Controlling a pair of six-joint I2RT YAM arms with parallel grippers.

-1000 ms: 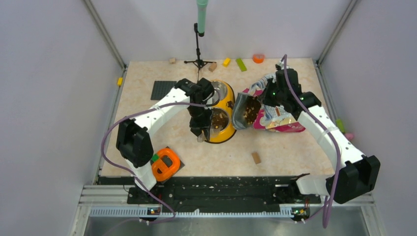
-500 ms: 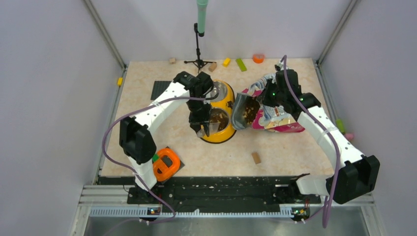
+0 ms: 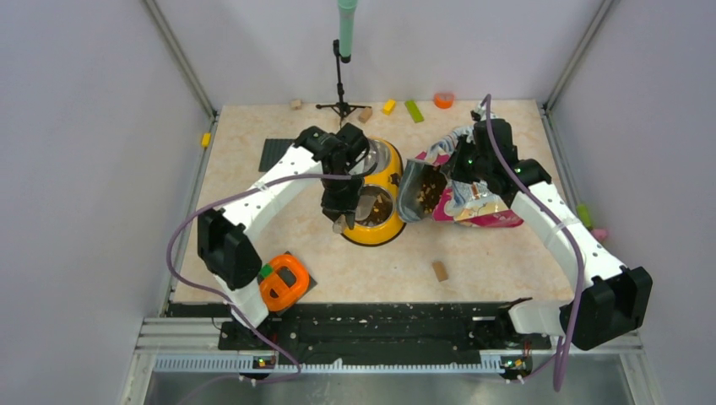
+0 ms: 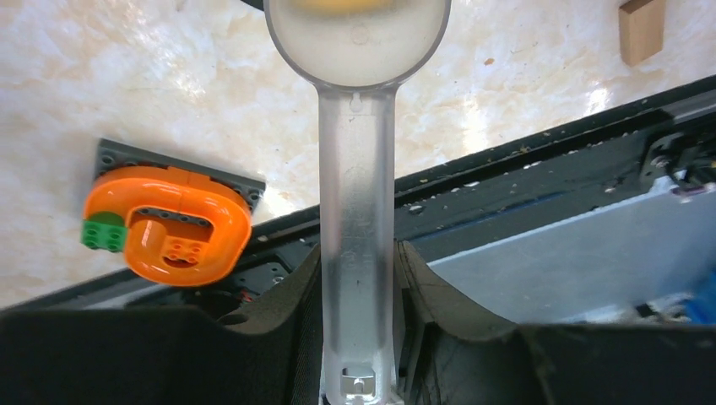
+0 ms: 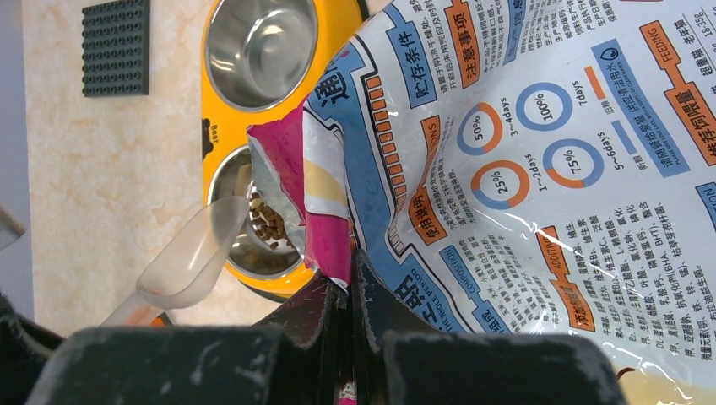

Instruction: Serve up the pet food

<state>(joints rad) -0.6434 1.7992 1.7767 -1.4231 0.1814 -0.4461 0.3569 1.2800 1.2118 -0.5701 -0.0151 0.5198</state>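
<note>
A yellow double-bowl feeder (image 3: 397, 173) sits mid-table. Its near steel bowl holds dark-brown kibble (image 3: 376, 204), also seen in the right wrist view (image 5: 268, 226); the far bowl (image 5: 257, 51) looks empty. My left gripper (image 3: 341, 216) is shut on the handle of a translucent scoop (image 4: 356, 253), whose cup (image 5: 190, 257) hovers at the near bowl's left rim and looks empty. My right gripper (image 5: 350, 283) is shut on the magenta edge of the pet food bag (image 3: 473, 202). The bag lies tilted with its open mouth toward the feeder, kibble inside (image 3: 431, 190).
An orange ring on a dark plate (image 3: 284, 283) sits front left. A tan wooden block (image 3: 439, 270) lies front centre. A dark grey baseplate (image 3: 279, 154) lies left of the feeder. A microphone stand (image 3: 342, 105) and small coloured blocks (image 3: 414, 110) line the back edge.
My left gripper with the scoop has shifted slightly back and left beside the near bowl. The right arm and the bag have not moved.
</note>
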